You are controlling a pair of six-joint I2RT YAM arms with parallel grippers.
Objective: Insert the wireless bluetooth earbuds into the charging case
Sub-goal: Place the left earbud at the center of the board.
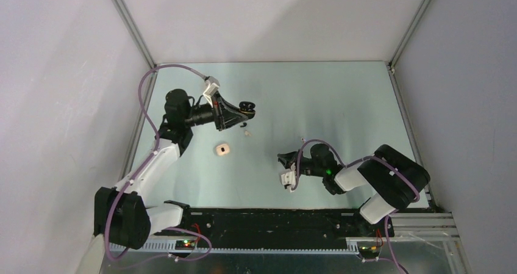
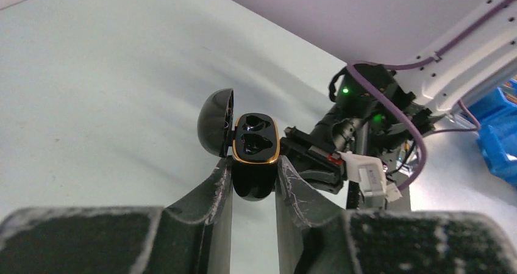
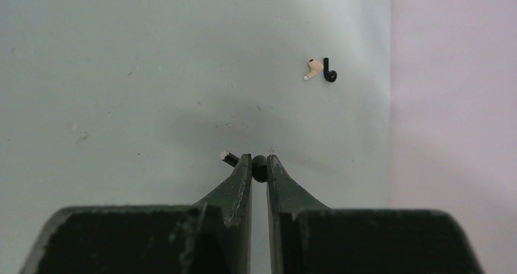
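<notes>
Gripping an open black charging case, the left gripper is seen closed firmly on the case's lower body, one finger pressed to each side. The case is held up off the table. Its lid is swung back, and two dark sockets are shown inside the gold rim; whether anything sits in them cannot be told.

Over on the other side, the right gripper is brought almost fully together, and a black earbud is pinched at the fingertips, its pale-tipped stem poking out to one side. It is held low over the table, well apart from the case.

Between the two grippers, a loose black earbud and a cream earbud are found lying side by side on the table, touching or nearly so, just below the raised case in the top view. A cream case is set down nearby, on the near side of the left gripper and apart from both buds. The right arm is framed behind the open case in the left wrist view.
</notes>
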